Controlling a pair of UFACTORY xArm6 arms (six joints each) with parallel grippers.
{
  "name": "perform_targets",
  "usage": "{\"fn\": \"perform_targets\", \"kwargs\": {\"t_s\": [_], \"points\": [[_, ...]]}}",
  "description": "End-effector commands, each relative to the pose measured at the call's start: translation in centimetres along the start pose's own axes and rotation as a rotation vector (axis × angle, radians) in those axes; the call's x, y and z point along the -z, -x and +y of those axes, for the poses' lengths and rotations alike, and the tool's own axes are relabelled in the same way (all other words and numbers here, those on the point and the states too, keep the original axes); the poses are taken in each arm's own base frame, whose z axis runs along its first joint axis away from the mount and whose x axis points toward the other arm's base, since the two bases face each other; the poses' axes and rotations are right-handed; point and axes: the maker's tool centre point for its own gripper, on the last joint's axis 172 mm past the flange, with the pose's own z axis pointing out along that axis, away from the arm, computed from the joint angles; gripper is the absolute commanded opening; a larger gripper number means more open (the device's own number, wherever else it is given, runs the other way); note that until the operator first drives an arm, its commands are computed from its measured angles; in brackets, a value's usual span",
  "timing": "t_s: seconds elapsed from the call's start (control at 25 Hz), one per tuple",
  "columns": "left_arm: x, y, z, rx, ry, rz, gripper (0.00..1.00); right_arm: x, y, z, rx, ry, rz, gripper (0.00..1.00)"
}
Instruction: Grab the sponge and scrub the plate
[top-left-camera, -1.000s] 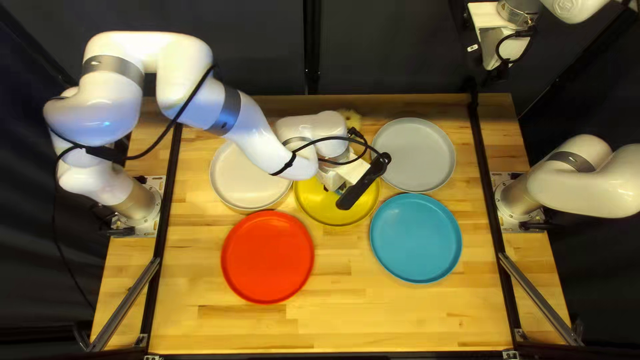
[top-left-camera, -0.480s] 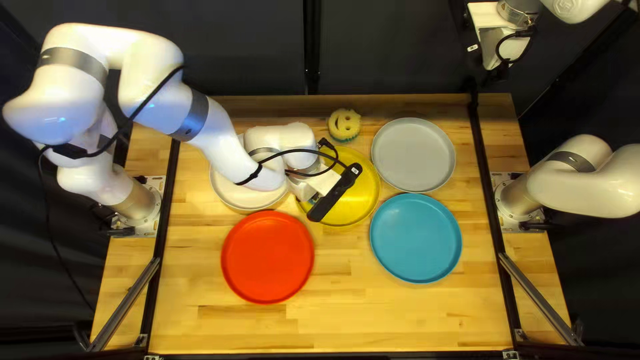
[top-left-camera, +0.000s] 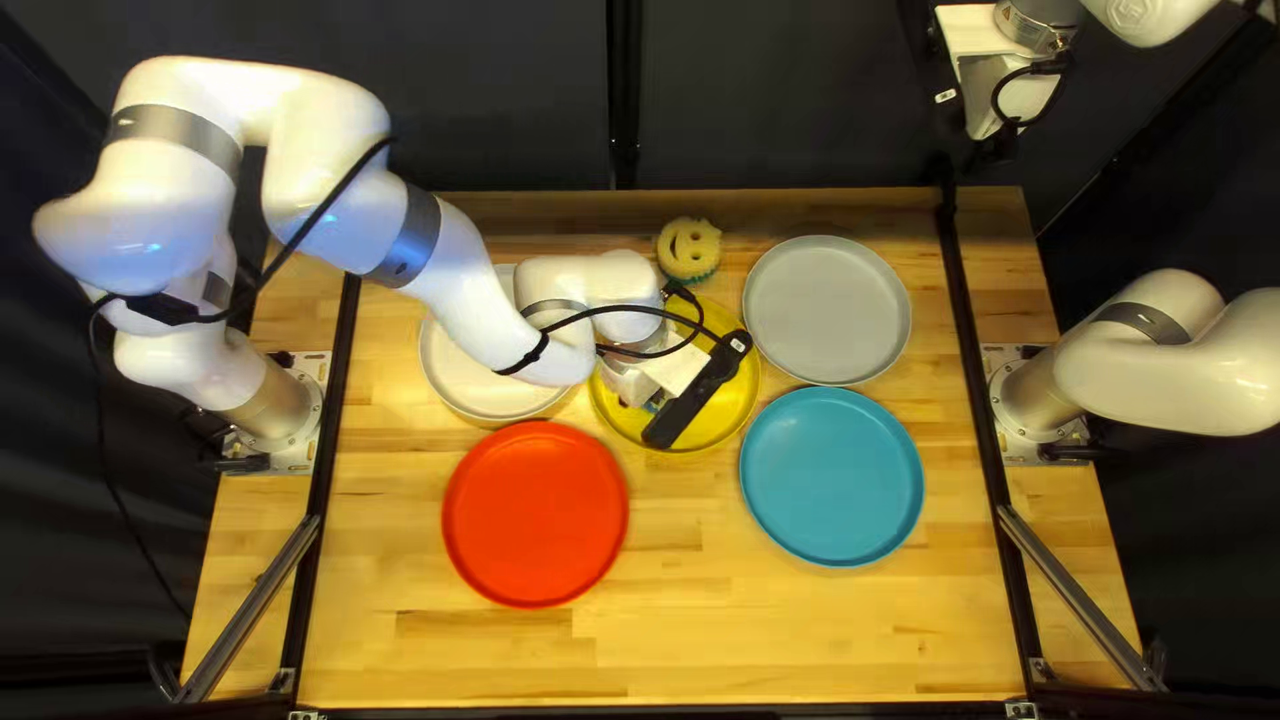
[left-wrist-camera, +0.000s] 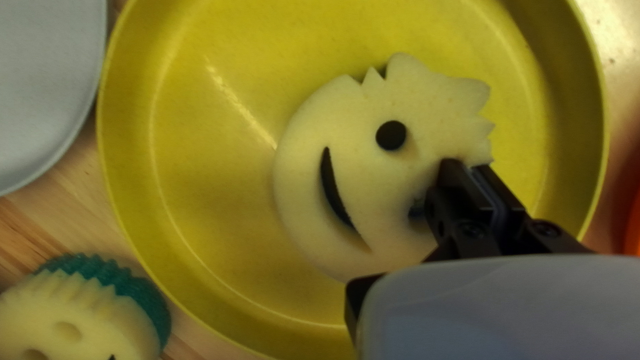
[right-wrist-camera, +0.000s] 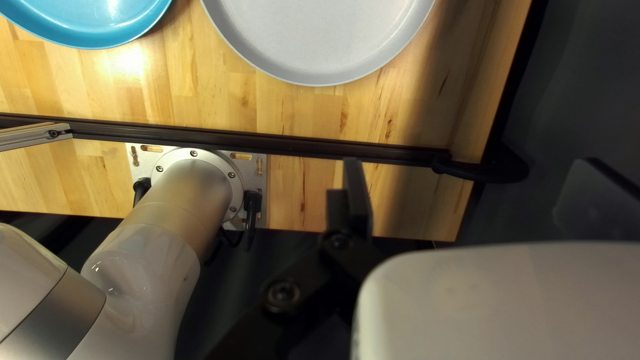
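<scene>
"While the left gripper (left-wrist-camera: 468,170) is pinching the sponge (left-wrist-camera: 360,173) near its edge, what's the scrub asking for?"

"Steady, light pressure, I'd say. The sponge is lying inside the yellow plate (left-wrist-camera: 200,200), around the middle, smile turned up to the wrist camera, and the fingers are squeezing only a small bit of foam. Pushing too hard might be folding it, or twisting it round that pinch."

"Is its underside touching the plate?"

"I can't tell from here. If the foam is sliding loosely, I'd be lowering a touch, without letting the fingertips scrape."

"And the strokes?"

"Short, overlapping ones, working outward and easing off near the raised rim, where the sponge could be catching and pulling free. We're probably in the scrubbing step now, pickup being done."

"Is the right gripper (right-wrist-camera: 471,167) helping?"

"No, it's hanging spread and holding nothing, away from the plate. The other sponge (top-left-camera: 688,251) is sitting on the table just beside the rim, so I'd be keeping the strokes inside."
</scene>
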Motion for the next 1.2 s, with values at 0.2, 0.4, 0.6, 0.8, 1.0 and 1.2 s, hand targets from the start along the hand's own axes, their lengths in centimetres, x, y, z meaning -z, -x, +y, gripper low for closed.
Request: {"fn": "perform_targets", "kwargs": {"t_s": [0.2, 0.4, 0.6, 0.8, 1.0, 1.2], "points": [[-0.4, -0.3, 1.8, -0.031, 0.003, -0.001, 0.0, 0.0, 0.0, 0.0, 0.0, 0.0, 0.0, 1.0], [0.3, 1.5, 4.3, -0.02, 0.011, -0.016, 0.0, 0.0, 0.0, 0.0, 0.0, 0.0, 0.0, 1.0], [0.3, 2.9, 6.0, -0.006, 0.023, -0.028, 0.0, 0.0, 0.0, 0.0, 0.0, 0.0, 0.0, 1.0], [0.7, 2.8, 5.7, 0.001, 0.025, -0.034, 0.0, 0.0, 0.0, 0.0, 0.0, 0.0, 0.0, 1.0], [0.3, 1.9, 3.0, -0.006, 0.018, -0.029, 0.0, 0.0, 0.0, 0.0, 0.0, 0.0, 0.0, 1.0], [-0.2, 0.9, 0.4, -0.02, 0.015, -0.021, 0.0, 0.0, 0.0, 0.0, 0.0, 0.0, 0.0, 1.0]]}}
